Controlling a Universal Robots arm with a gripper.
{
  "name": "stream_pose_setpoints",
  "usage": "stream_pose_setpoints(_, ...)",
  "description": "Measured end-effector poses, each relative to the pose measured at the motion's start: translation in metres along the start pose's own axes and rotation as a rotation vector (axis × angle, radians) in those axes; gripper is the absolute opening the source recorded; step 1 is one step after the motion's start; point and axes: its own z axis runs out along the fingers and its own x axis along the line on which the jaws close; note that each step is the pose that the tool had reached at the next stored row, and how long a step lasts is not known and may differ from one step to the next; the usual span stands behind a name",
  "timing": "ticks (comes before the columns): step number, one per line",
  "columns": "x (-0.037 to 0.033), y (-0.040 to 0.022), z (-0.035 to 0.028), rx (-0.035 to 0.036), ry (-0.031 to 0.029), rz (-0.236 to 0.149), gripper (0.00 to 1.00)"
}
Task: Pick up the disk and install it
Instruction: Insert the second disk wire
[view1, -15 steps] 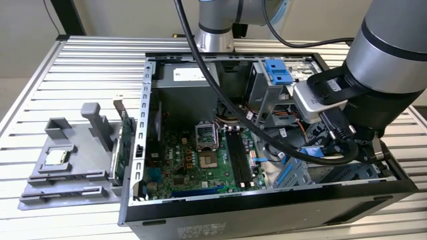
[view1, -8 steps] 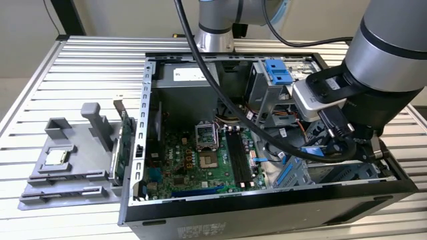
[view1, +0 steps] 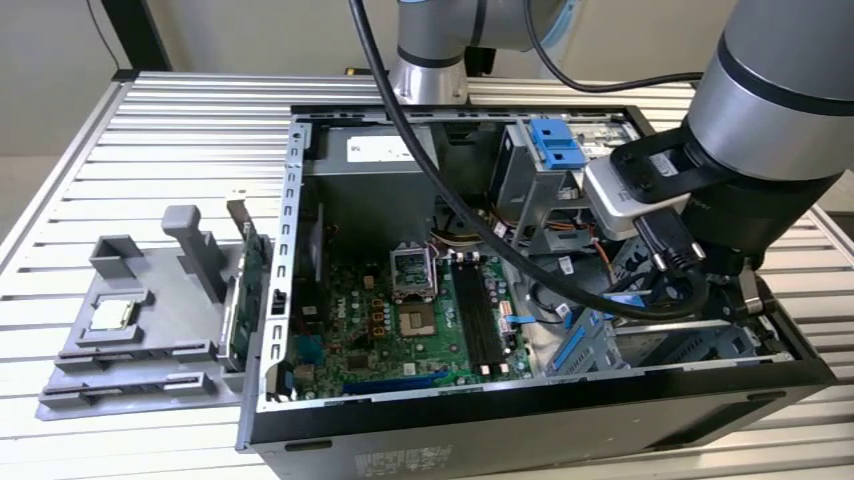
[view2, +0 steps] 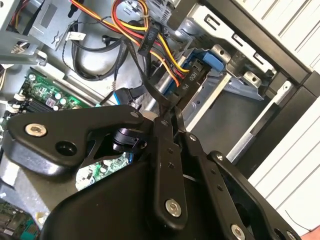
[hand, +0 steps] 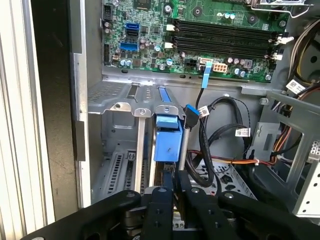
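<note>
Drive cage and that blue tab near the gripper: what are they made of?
Drive cage: apparently bare sheet metal, dull grey, with folded edges and punched slots. Blue tab: likely moulded plastic, uniform matte colour. The gripper sits just beside it.

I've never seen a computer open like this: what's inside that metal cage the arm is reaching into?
A blue-railed disk stands on edge in the drive cage, the gripper at its end. Its lower part is hidden.

Black tool (view2: 167, 131) over drive cage (view2: 220, 95), coloured cables (view2: 145, 30) behind
</note>
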Motion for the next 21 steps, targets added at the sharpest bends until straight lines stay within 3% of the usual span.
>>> stream_pose_setpoints(6, 0.0007, -0.0020, 0.0006, 0.0001, -0.0013, 0.000, 0.00)
stream_pose_setpoints(21, 0.0043, -0.0002, 0.0073, 0.0002, -0.0012, 0.000, 0.00)
